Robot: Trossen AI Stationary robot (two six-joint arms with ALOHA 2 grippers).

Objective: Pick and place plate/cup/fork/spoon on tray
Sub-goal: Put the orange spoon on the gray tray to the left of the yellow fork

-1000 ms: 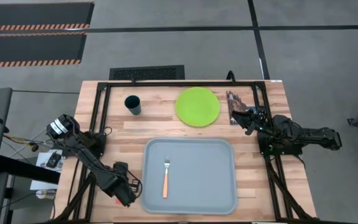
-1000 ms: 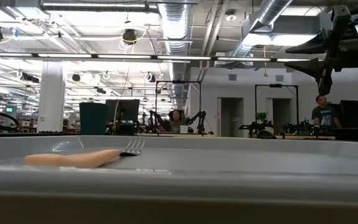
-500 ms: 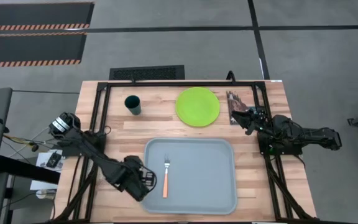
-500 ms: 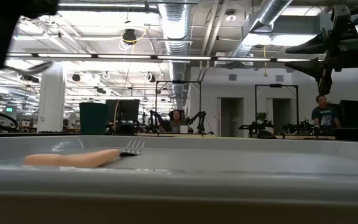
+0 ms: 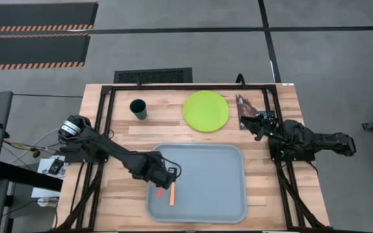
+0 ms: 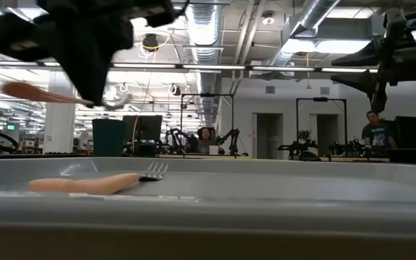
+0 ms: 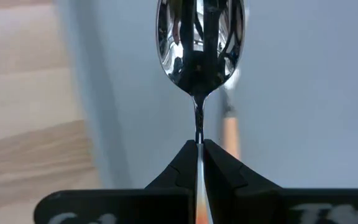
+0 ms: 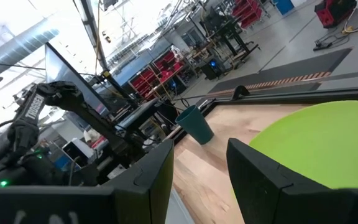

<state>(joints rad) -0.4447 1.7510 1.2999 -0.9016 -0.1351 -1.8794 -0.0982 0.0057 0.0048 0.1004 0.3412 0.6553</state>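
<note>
My left gripper (image 5: 164, 179) hangs over the near left part of the pale grey-blue tray (image 5: 219, 194) and is shut on the orange-handled spoon (image 7: 197, 43), which also shows in the low view (image 6: 35, 92). The fork (image 6: 92, 182) lies flat in the tray just below it; only its orange handle (image 5: 172, 196) shows from above. The lime-green plate (image 5: 206, 110) and the dark teal cup (image 5: 138, 108) stand on the table beyond the tray. My right gripper (image 5: 254, 123) is open and empty to the right of the plate. My left gripper pinches the spoon between its two fingers at the thin metal neck (image 7: 198, 134), where it meets the orange handle. The fingers come from above and lie across the spoon. The spoon is lifted clear of the tray, nearly level, with its handle (image 6: 27, 91) sticking out behind.
A black frame (image 5: 173, 84) runs round the table's far part and sides. A small dark patterned object (image 5: 245, 110) lies right of the plate. People and benches show in the room beyond the table.
My left gripper has carried the spoon from outside the tray's near left corner toward the table's right and far edges, and now hangs over the tray above the fork. The fork has not moved.
</note>
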